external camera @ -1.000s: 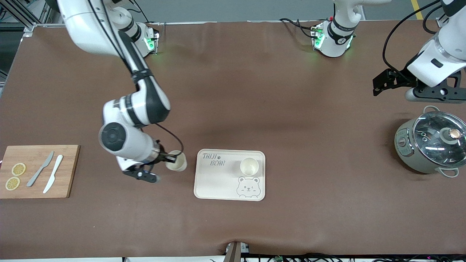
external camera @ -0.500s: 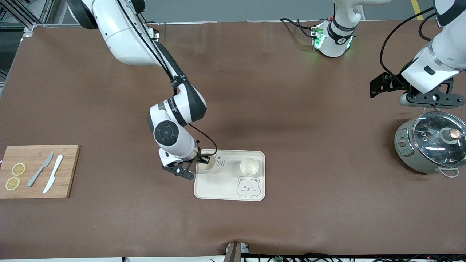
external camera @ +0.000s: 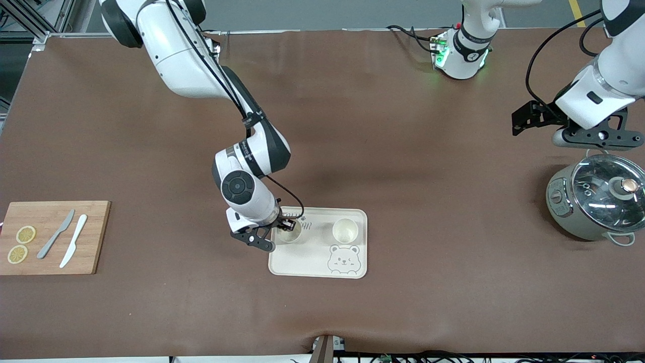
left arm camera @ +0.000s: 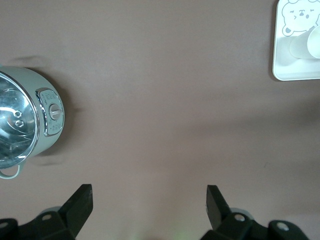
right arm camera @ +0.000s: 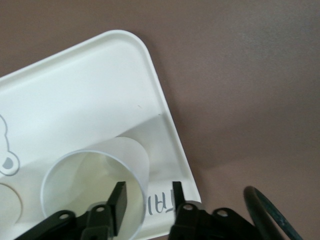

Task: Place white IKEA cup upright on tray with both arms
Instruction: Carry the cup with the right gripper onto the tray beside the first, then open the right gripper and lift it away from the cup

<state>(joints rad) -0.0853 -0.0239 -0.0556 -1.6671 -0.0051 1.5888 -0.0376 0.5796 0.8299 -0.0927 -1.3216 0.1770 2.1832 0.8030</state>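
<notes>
Fingers of the right gripper (external camera: 288, 225) straddled the rim of a white cup (external camera: 291, 231) standing upright on the tray (external camera: 307, 262), slightly parted. Another cup (external camera: 345, 230) stood beside it. Left gripper (left arm camera: 150, 200) waited spread wide near the pot (external camera: 594, 201).

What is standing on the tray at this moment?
On the tray stand two white cups: one above the bear drawing, one at the right gripper, jaws astride its rim. Part of the lettering is covered.
</notes>
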